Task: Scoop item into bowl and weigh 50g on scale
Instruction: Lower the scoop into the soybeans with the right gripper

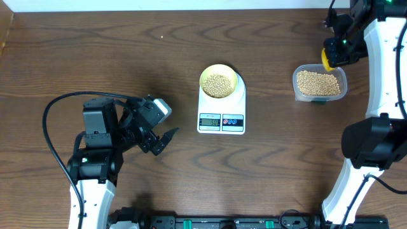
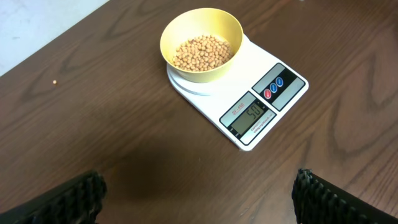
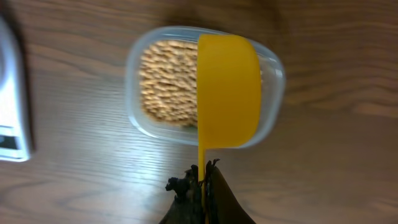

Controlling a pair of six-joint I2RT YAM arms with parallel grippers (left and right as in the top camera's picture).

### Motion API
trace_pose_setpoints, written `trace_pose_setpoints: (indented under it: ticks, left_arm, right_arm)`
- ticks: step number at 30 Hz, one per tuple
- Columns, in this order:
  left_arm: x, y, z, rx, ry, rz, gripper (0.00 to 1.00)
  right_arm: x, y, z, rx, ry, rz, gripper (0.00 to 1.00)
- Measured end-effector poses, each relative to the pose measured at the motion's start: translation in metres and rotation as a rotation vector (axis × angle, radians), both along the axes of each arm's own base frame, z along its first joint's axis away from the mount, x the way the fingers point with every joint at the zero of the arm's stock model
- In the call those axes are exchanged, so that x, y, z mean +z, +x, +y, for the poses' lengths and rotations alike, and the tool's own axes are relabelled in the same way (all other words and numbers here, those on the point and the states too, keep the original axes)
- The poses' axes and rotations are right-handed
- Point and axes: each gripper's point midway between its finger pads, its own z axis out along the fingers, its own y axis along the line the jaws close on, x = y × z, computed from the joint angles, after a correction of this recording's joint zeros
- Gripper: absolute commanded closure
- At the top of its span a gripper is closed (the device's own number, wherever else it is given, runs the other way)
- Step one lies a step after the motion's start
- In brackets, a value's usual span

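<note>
The pale yellow-green bowl [image 1: 219, 81] holds tan beans [image 1: 218, 84] and stands on the white scale [image 1: 221, 108]. In the left wrist view the bowl [image 2: 201, 36] sits on the scale [image 2: 249, 93], whose display reads about 50. My left gripper [image 1: 162, 141] is open and empty, left of the scale; its fingers show in the left wrist view [image 2: 198, 199]. My right gripper [image 3: 203, 177] is shut on the handle of the yellow scoop [image 3: 227, 90], held above the clear tub of beans [image 3: 165, 81]. The scoop [image 1: 326, 59] is at the tub's [image 1: 319, 83] back edge.
A single loose bean [image 2: 55, 82] lies on the brown wooden table left of the scale. The left arm's black cable [image 1: 54, 114] loops over the table at the left. The scale's edge shows at the left of the right wrist view [image 3: 11, 106].
</note>
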Motion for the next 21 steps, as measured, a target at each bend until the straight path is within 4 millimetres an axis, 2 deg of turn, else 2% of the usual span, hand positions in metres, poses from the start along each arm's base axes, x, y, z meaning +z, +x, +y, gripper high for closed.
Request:
trace_pose_setpoints:
  ticks: [9, 14, 21]
  left_arm:
    - [0.0, 0.0, 0.0, 0.0, 0.0, 0.0, 0.03]
    - [0.0, 0.0, 0.0, 0.0, 0.0, 0.0, 0.02]
    - [0.0, 0.0, 0.0, 0.0, 0.0, 0.0, 0.02]
  right_arm:
    - [-0.005, 0.002, 0.032, 0.055, 0.259, 0.008, 0.99]
    - [-0.013, 0.001, 0.035, 0.056, 0.315, 0.04, 0.99]
    - [-0.042, -0.005, 0.036, 0.05, 0.351, 0.149, 0.99]
